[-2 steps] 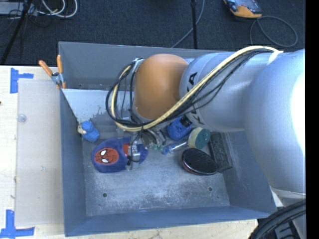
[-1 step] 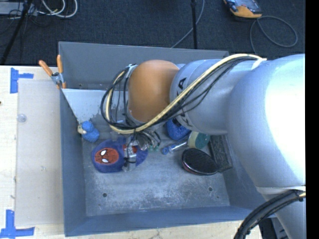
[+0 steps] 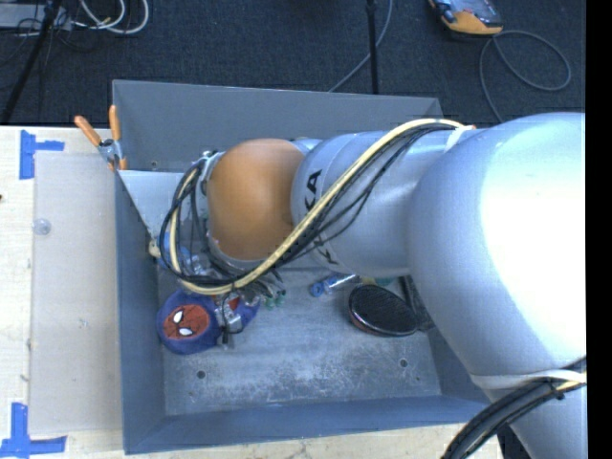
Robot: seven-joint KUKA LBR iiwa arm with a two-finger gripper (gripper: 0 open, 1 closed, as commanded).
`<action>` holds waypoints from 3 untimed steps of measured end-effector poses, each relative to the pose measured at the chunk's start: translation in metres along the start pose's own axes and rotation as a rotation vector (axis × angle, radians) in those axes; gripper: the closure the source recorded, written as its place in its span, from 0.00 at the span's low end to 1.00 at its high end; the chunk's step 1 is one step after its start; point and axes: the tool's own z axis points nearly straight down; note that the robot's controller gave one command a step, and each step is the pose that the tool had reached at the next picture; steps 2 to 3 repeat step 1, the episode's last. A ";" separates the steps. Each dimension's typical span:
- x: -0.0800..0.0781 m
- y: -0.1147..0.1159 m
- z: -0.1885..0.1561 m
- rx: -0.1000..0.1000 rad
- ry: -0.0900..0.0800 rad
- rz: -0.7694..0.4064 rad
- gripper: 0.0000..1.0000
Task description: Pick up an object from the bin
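My gripper (image 3: 228, 325) reaches down at the left of the bin floor, mostly hidden under the arm's orange cover. Right beside its tip lies a blue soft toy with a red spider-mask face (image 3: 191, 323). The dark finger ends touch or overlap the toy's right side. A small blue and white piece (image 3: 330, 284) lies to the right, and a black round disc (image 3: 382, 311) sits further right, partly under the arm.
The arm with its cables covers the middle and right of the bin. A small green bit (image 3: 274, 297) pokes out just under the cover. The grey floor along the front wall is bare.
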 end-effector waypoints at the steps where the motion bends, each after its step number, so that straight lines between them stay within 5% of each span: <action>1: 0.006 0.010 0.004 -0.012 -0.006 0.341 1.00; 3: 0.006 0.010 0.004 -0.012 -0.006 0.341 1.00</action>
